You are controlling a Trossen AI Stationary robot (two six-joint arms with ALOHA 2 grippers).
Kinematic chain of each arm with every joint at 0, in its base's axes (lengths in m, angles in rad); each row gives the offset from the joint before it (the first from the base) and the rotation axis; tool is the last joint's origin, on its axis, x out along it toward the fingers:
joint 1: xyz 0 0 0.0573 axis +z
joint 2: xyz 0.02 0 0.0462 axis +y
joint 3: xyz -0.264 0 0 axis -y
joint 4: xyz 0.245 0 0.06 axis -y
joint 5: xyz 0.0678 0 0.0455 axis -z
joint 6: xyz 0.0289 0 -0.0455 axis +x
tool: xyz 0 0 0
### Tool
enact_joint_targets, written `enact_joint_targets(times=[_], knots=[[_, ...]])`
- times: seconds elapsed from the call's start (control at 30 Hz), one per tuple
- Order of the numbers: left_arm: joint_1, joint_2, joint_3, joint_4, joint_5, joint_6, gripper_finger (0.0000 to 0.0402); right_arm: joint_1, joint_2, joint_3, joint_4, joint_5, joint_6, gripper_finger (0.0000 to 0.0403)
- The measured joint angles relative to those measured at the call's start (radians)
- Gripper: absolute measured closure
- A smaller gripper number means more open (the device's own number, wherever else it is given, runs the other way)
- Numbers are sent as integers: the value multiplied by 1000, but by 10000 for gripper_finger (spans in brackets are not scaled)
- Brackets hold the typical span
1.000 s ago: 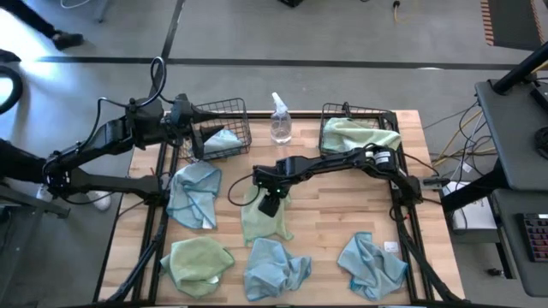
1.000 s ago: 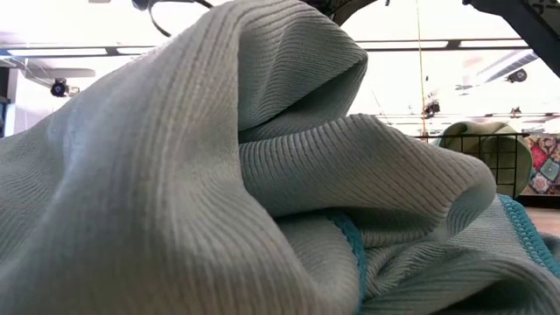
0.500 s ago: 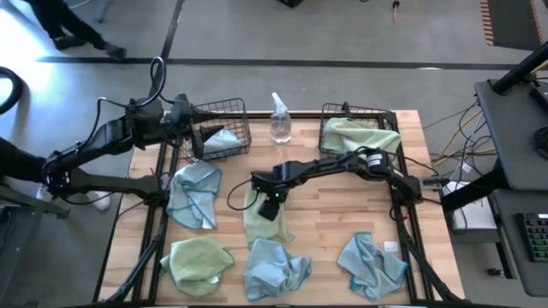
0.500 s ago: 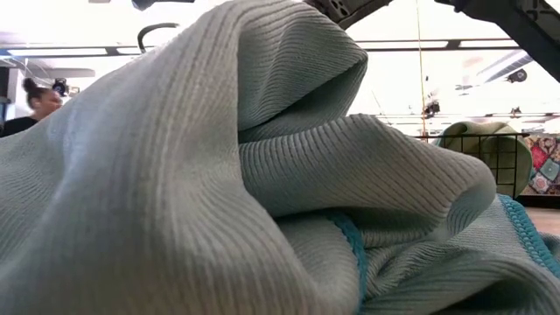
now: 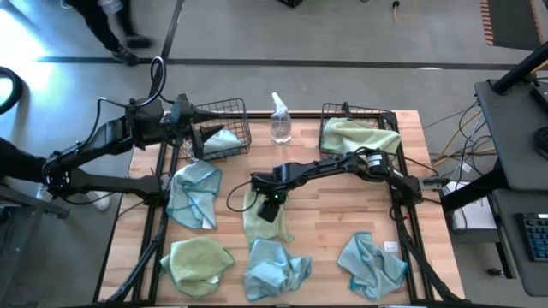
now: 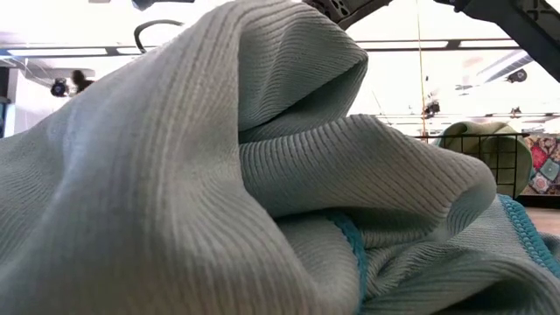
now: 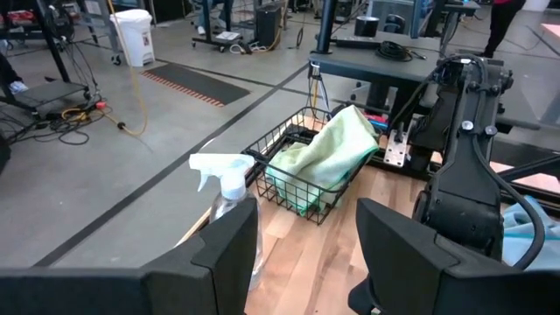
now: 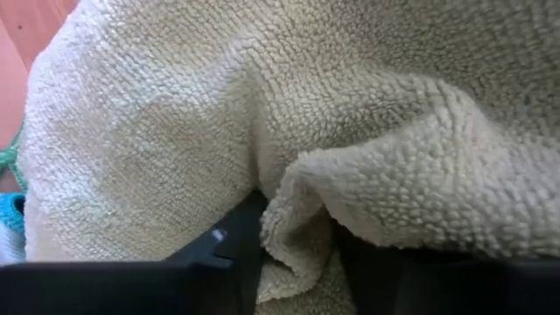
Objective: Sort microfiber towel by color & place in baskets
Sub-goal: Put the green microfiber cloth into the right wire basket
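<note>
**Right jaws pinch a yellow-green cloth at mid-table; left jaws spread over the left basket**

Pinched between the right gripper's [image 5: 268,208] jaws is a fold of the pale yellow-green towel [image 5: 261,221] at the centre of the high view; the right wrist view shows its nubbly cloth [image 8: 350,131] bunched between the two dark fingers [image 8: 236,249]. Spread apart, with nothing between them, are the jaws of the left gripper [image 5: 195,139], which hangs in the upper left of the high view beside the left basket.

Largest of all is the wooden table [image 5: 325,201], filling the middle of the high view. On it lie loose towels: a light blue towel [image 5: 193,193] at left centre, a yellow-green one [image 5: 197,261] at lower left, a light blue one [image 5: 274,267] at bottom centre, which also fills the low view [image 6: 219,175], and another light blue one [image 5: 372,263] at lower right.

At the table's upper edge stand the two baskets. The left basket [image 5: 229,107] holds a light blue cloth [image 5: 221,142]. The right basket [image 5: 360,111] holds a yellow-green cloth [image 5: 358,133], also seen in the left wrist view [image 7: 328,149].

Between the baskets stands a clear spray bottle [image 5: 280,120], upright.
</note>
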Motion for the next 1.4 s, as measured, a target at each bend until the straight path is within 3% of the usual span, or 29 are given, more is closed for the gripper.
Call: enact_joint_targets(times=[0.33,0.87,1.4], knots=[[0,0,0,0,0,0,222,1,-27,-3,16,4,0,370],[0,0,0,0,0,7,222,0,-186,-5,13,22,-1,380],[0,0,0,0,0,26,222,0,-469,-3,10,412,-4,380]])
